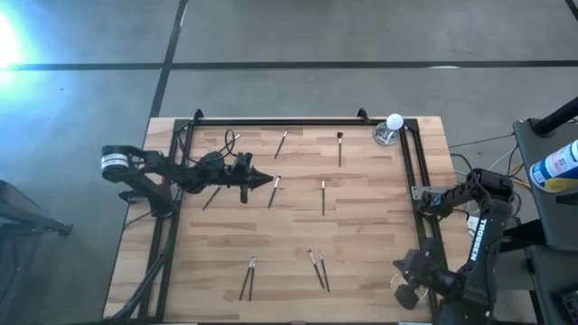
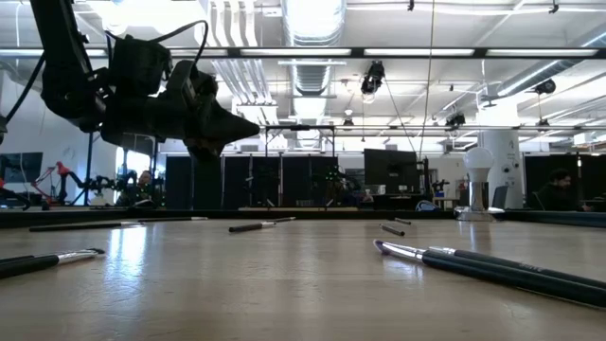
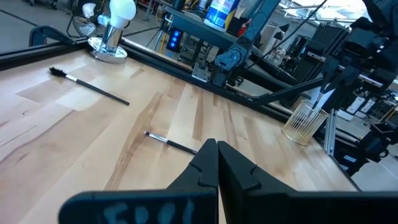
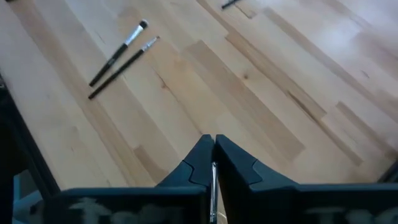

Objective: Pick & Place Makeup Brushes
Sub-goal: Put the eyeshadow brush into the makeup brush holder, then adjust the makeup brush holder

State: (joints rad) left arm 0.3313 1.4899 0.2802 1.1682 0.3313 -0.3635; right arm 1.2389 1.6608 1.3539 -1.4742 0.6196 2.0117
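Your left tool point(image 1: 267, 181) hovers over the wooden surface point(image 1: 361, 235), fingers pressed together on nothing, its tip just beside one makeup brush point(image 1: 274, 191). Your right tool point(image 4: 213, 144) sits off the surface's near right corner, fingers nearly touching; a thin pale sliver shows in the slit, too unclear to name. The other makeup brushes point(image 1: 322, 197) lie scattered flat, with pairs point(image 1: 317, 269) near the front edge.

A wooden tabletop point(image 1: 361, 244) sits inside a black metal frame point(image 1: 271, 121). At its far right corner stands a small shiny metal stand point(image 1: 386, 135) bearing a white ball point(image 1: 395, 120). A blue-labelled bottle point(image 1: 554, 166) lies beyond the right edge.
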